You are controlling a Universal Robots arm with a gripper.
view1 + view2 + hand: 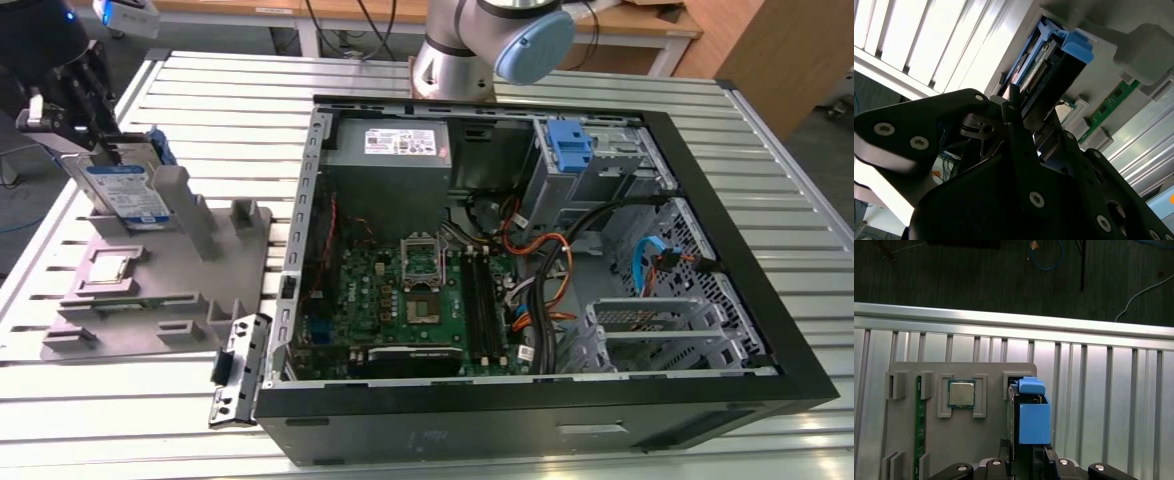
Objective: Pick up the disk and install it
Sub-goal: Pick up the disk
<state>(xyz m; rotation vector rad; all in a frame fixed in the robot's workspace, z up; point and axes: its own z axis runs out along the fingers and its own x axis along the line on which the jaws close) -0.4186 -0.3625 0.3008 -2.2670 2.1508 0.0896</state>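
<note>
Clamping one upright disk (127, 193), one pincer (112, 156) sits over one fixture (150, 300).

The disk (128, 190) is a flat silver-grey drive with a white-and-blue label, edged by a blue plastic frame. It stands on edge, slightly tilted, at the upper left of the exterior view. In the first wrist view its blue end shows at lower centre.

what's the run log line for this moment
gripper: at disk | disk: upright in grey fixture, outside the case | install: not done
</note>
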